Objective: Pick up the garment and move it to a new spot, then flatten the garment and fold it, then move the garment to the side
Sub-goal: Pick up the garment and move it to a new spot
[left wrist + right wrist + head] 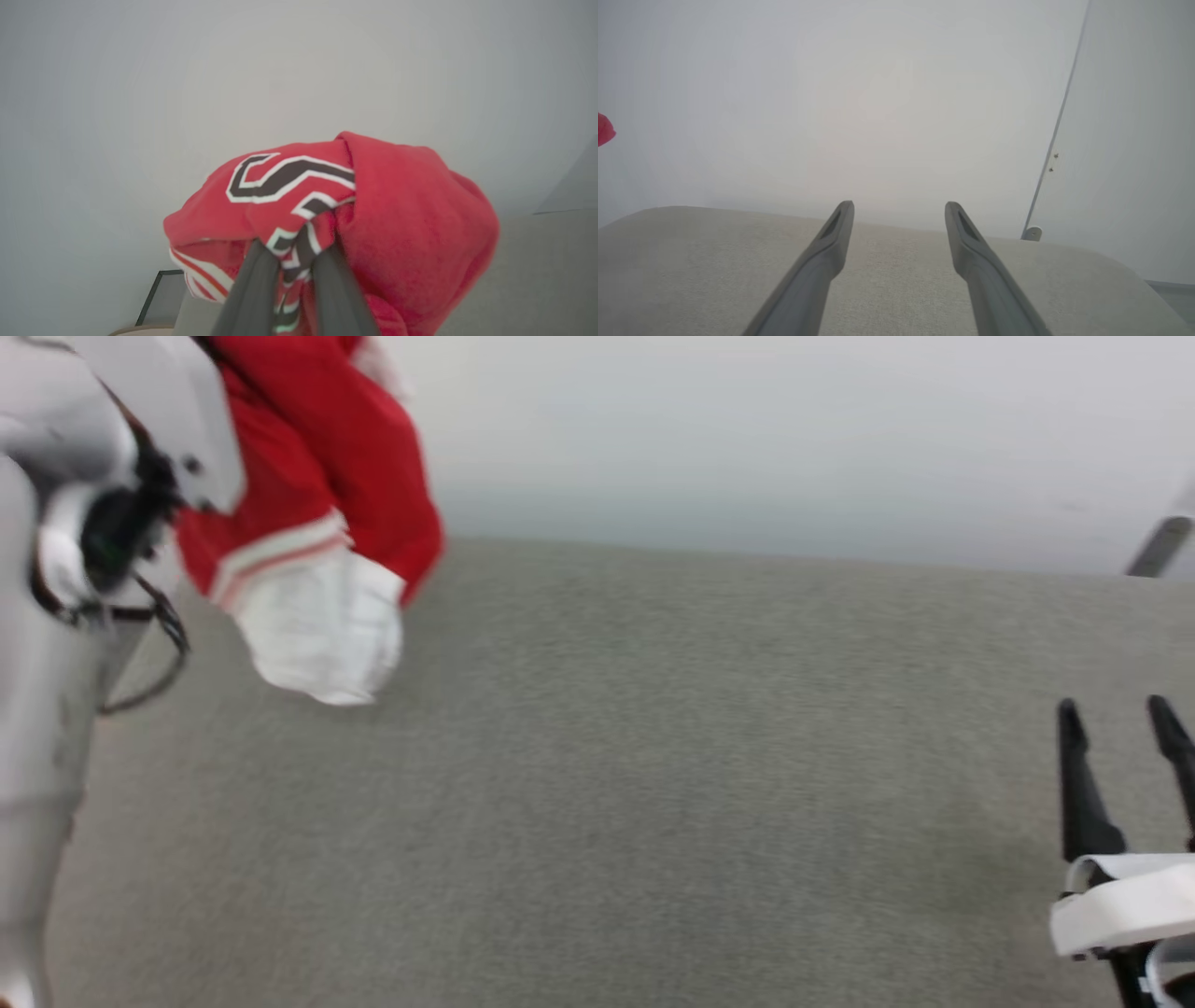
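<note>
**1. garment** [322, 448]: small red jersey-style shirt with white short sleeves, red-and-white striped trim [271, 555] and black, white-outlined chest lettering [285, 177].
Location: lifted off the bench, hanging in a bunch from the left gripper at the upper left of the head view. One white sleeve [322, 625] is the lowest part and appears clear of the surface below.
Condition: crumpled and doubled over on itself. The head view is soft with blur.

**2. left gripper** [294, 254]: two long dark fingers clenched on a narrow fold of the lettered chest, with cloth filling the gap between them.

**3. right gripper** [1114, 714]: released, fingers spread wide with nothing between them. It sits at the lower right of the head view, over the bench and well apart from the garment.

**4. bench** [653, 803]: wide padded top in grey-beige woven fabric with rounded corners. A plain pale wall [794, 429] stands behind it.

**Stage (judged):** carrying the garment to a new spot. Setting down, flattening and folding are not yet done.

**Hazards (judged):**
- Slip: the whole garment hangs from one small pinch of fabric, so a quick swing could pull the fold free and drop the garment short of its spot.
- Bad landing: lowered as a bunch, the garment would likely settle with a sleeve or the hem tucked underneath, which makes flattening harder.
- Snag: the dangling sleeve may drag on the woven cover if the carry runs low.
- No backup: the right gripper is too far off to catch or steady the garment.
</note>
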Robot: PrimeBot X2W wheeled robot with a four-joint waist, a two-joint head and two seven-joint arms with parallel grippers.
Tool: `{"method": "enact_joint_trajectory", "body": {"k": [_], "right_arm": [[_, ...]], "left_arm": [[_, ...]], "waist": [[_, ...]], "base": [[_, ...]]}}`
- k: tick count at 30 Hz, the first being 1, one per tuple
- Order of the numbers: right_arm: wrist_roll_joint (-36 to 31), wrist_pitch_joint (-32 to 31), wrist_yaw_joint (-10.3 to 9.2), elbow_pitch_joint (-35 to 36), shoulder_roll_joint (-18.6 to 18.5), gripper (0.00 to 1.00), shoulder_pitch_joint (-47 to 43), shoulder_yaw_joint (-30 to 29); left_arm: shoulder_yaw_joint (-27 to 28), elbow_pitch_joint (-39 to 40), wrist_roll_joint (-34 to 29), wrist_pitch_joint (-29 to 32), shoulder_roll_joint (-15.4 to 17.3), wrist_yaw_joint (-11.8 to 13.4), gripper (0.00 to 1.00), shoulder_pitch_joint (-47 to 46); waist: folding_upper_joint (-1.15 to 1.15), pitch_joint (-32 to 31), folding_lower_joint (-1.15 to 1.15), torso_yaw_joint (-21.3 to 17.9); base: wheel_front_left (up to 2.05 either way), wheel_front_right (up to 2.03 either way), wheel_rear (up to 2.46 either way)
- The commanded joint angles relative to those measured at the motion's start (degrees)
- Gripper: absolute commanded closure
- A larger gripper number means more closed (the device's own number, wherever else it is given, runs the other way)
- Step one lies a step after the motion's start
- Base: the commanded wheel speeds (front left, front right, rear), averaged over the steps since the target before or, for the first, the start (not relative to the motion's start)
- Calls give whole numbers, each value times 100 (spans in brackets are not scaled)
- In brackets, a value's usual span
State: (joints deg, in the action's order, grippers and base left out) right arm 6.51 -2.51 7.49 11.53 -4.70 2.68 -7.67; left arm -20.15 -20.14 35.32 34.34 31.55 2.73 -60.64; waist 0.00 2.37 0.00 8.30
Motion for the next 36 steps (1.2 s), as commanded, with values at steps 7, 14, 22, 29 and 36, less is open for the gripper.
{"method": "enact_joint_trajectory", "body": {"k": [7, 14, 22, 29, 36], "right_arm": [[-63, 120, 0, -48, 60, 0, -160, -508], [-111, 249, 0, -250, 129, 0, -210, -737], [-33, 406, 0, -520, 176, 0, -117, -660], [101, 562, 0, -788, 188, 0, -44, -476], [180, 697, 0, -1041, 187, 0, 42, -304]], "left_arm": [[-119, 1483, 144, 557, -133, 580, 100, 762], [-544, 2138, 191, 954, -487, 947, 100, 1363], [-941, 1819, 306, 1196, -692, 1014, 100, 1957], [-1136, 1005, 518, 1188, -835, 849, 100, 2378], [-1292, 139, 635, 1053, -981, 692, 100, 2715]], "waist": [[0, -117, 0, -753], [0, 26, 0, -1280], [0, 179, 0, -1660], [0, 313, 0, -1907], [0, 374, 0, -2066]], "base": [[0, 0, 0], [0, 0, 0], [0, 0, 0], [0, 0, 0], [0, 0, 0]]}}
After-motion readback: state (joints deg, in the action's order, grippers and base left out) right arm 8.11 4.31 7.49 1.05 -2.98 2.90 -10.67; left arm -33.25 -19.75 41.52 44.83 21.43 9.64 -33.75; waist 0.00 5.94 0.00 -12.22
